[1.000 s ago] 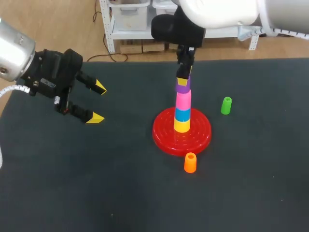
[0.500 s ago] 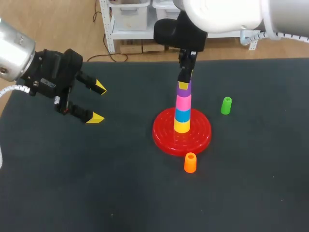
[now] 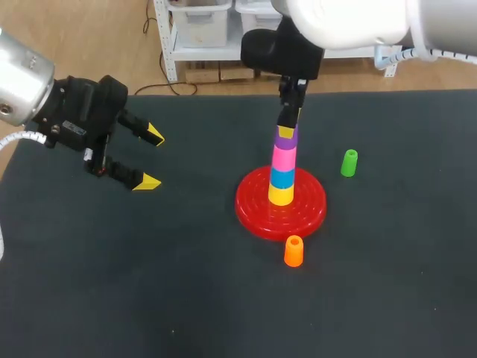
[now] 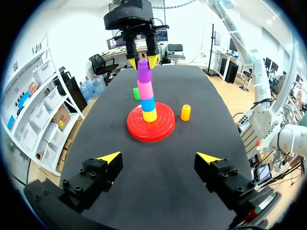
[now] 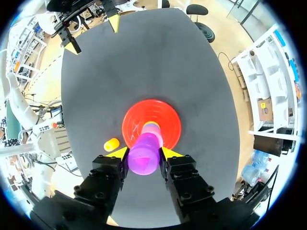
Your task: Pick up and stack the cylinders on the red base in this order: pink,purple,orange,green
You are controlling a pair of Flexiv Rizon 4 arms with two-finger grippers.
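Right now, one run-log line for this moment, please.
right tool: shut on purple cylinder, atop pink cylinder over red base | left tool: open, empty | orange cylinder, green cylinder: on table, unstacked

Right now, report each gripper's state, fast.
Left gripper: open, holding nothing.
Right gripper: closed on the purple cylinder at the top of the stack.

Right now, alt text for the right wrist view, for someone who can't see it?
The right pincer grips the purple cylinder atop the stack on the red base. An orange cylinder sits beside the base; the open left pincer hangs far ahead.
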